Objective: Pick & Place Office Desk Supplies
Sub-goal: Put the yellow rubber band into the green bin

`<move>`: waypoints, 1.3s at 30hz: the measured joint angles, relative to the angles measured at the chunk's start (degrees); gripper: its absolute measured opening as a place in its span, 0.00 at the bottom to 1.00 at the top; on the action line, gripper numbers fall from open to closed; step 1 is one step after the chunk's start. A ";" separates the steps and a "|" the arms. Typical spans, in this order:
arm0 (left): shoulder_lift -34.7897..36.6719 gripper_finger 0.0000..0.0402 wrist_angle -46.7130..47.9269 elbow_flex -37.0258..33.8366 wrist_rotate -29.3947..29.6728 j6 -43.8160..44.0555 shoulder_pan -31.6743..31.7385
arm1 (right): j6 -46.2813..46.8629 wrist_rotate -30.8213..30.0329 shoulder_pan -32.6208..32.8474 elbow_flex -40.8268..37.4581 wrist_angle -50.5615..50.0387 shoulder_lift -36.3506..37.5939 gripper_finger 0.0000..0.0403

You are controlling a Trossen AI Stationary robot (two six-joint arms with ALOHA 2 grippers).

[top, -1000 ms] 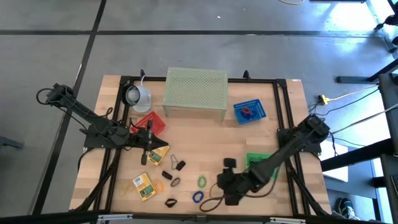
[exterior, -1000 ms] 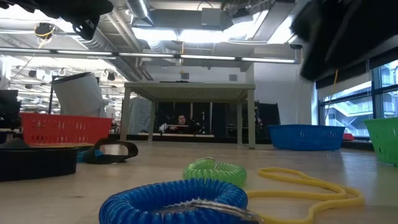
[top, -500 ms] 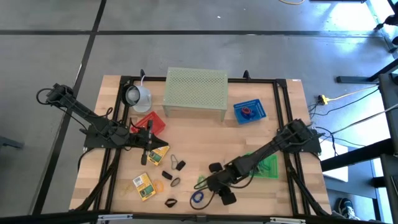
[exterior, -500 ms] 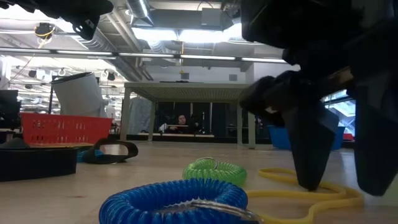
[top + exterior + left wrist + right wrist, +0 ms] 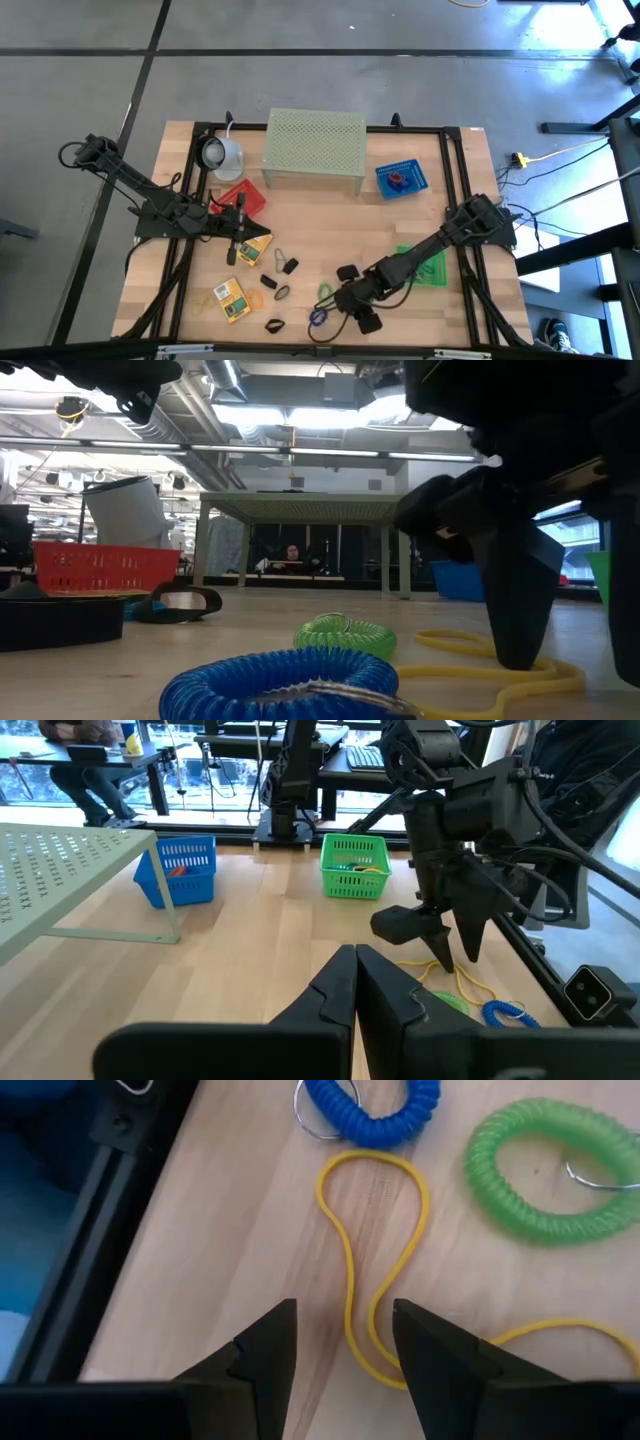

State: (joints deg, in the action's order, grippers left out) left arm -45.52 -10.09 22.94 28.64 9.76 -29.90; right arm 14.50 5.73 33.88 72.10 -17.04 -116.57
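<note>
Yellow rubber band lies just below my right gripper, fingers spread, grasping nothing; my left gripper rests clenched.

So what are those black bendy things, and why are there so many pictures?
They are two robot arms at a wooden table, each ending in a claw. One camera looks down from above, one sits at table height, and one rides on each arm's wrist. The right claw is open and holds nothing; it hangs just over a yellow rubber band, next to a blue coil loop and a green coil loop. The left claw waits shut and empty across the table. Also there: a pale green stand, red, blue and green baskets, and small black clips.
</note>
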 joint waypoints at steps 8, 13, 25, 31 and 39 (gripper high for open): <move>0.01 0.01 0.00 0.00 0.02 0.00 0.01 | -6.59 -9.95 2.09 0.11 -0.26 -0.82 0.41; 0.00 0.01 0.00 0.00 0.02 0.00 0.00 | -6.11 -9.61 2.02 0.26 0.39 -2.08 0.37; 0.00 0.01 0.00 0.00 0.02 0.00 0.01 | -6.01 -10.42 1.75 0.24 1.25 -2.36 0.03; 0.01 0.01 0.01 0.00 0.00 0.00 -0.01 | -5.58 -13.71 2.06 0.10 1.65 -2.24 0.01; 0.02 0.01 0.00 0.00 0.01 0.00 0.00 | -1.46 -25.51 1.59 -0.37 -1.57 1.95 0.00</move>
State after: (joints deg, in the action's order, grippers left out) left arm -45.50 -10.09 22.94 28.65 9.76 -29.90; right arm 13.04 -19.78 35.46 71.72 -18.61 -114.62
